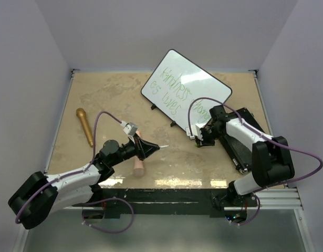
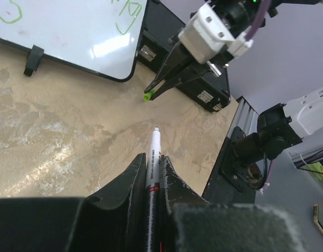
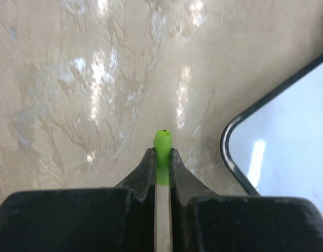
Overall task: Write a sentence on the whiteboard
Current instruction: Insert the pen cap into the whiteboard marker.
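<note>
— So where does the whiteboard (image 1: 203,79) sit?
— Toward the far right of the table (image 1: 98,100), turned askew, with the sentence (image 1: 177,93) written across it in green, in two lines.
— And the right gripper (image 3: 161,157)?
— Just off the board's near corner, over bare tabletop, pinching a green cap (image 3: 162,140). A black case (image 1: 237,155) lies under that arm.
— The left gripper (image 2: 152,160)?
— Clamped on a white marker (image 2: 156,142), tip aimed at the cap with a gap between them. A pinkish cylinder (image 1: 138,167) lies beside it, and a gold microphone-shaped thing (image 1: 84,125) farther left.
</note>
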`<control>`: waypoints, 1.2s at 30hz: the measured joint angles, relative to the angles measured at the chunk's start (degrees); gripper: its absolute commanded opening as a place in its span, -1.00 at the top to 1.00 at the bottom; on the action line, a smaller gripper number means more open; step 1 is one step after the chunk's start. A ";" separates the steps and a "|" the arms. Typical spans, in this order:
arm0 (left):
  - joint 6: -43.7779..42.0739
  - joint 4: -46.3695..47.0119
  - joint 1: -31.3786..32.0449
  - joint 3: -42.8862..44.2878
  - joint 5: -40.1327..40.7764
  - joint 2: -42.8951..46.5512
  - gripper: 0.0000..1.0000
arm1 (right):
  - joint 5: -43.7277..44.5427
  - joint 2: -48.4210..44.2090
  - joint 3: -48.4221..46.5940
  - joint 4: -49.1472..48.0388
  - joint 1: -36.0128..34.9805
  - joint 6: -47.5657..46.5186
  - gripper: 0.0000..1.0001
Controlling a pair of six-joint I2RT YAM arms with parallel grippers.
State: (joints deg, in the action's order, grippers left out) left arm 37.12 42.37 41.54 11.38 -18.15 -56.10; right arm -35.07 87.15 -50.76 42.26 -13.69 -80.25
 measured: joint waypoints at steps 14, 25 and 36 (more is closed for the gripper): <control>0.07 8.13 4.39 6.32 3.89 -19.34 1.00 | -3.72 -1.31 0.33 -6.19 -9.25 8.09 1.00; -3.78 8.57 8.35 11.98 8.92 -28.02 1.00 | -3.67 -1.29 0.42 -8.20 -12.02 10.25 1.00; -6.21 7.04 8.41 14.32 10.40 -31.34 1.00 | -3.65 -1.29 0.66 -9.18 -12.02 10.91 1.00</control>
State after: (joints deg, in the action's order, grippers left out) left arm 30.92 49.41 49.95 25.69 -7.75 -87.44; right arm -38.72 85.86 -50.11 33.08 -25.71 -69.34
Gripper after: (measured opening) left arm 0.159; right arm 0.056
